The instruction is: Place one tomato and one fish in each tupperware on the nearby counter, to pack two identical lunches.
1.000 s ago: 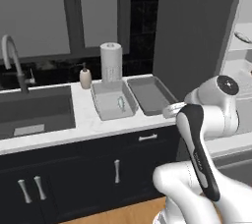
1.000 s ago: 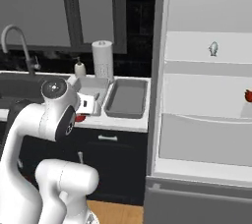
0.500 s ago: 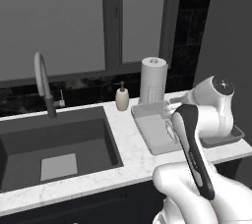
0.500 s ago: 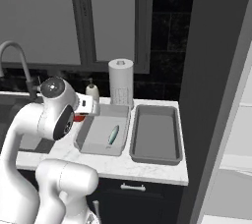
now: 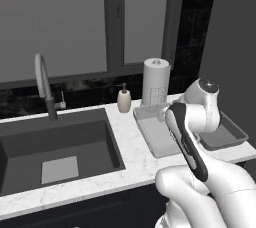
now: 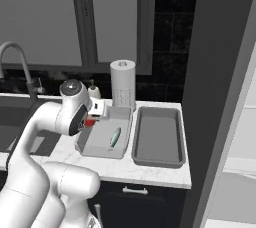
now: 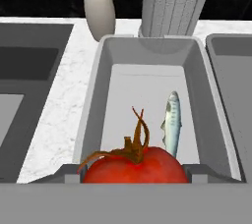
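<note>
My gripper [image 7: 134, 171] clamped on a red tomato [image 7: 134, 170] — above the left tupperware [image 7: 93, 102], silver fish [image 7: 172, 122] lying inside, second tupperware [image 6: 157, 137] just beside

Pretty clearly a home kitchen, rendered. There's a white marble counter [image 5: 130, 147] with a dark sunken sink [image 5: 55, 147] and a curved faucet [image 5: 44, 84] on the left. A soap dispenser [image 5: 124, 99] and a paper towel roll [image 5: 155, 82] stand at the far edge against a black tile backsplash [image 6: 167, 42], under a window [image 5: 60, 22]. Dark cabinet drawer with a silver handle [image 6: 135, 191] below, fridge shelves [image 6: 235, 152] on the right.
</note>
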Tool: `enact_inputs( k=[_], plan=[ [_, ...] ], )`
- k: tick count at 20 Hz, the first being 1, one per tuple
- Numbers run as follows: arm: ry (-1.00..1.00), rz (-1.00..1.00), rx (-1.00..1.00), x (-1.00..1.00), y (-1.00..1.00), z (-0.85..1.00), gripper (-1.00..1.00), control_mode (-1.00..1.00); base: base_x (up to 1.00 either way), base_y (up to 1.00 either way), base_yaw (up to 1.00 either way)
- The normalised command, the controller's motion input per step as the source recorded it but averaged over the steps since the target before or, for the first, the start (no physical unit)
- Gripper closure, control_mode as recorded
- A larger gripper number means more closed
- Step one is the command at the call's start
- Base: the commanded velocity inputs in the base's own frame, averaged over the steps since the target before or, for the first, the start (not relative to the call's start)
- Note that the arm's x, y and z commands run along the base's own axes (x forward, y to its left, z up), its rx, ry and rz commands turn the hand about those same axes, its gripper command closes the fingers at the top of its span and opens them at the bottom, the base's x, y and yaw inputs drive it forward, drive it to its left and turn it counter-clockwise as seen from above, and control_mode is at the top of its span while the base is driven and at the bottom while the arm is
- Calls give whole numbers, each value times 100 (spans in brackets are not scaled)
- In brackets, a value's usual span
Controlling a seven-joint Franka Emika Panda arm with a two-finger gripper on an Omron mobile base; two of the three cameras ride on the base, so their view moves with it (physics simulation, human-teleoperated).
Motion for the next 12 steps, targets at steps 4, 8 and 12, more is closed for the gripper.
enact_inputs(
  k=[4,8,12],
  plan=[
    [27,0,0,13,-20,-70,100,-100,0,0,0],
    [10,2,0,31,-6,-61,100,-100,0,0,0],
    [6,2,0,50,0,-47,100,-100,0,0,0]
  ],
)
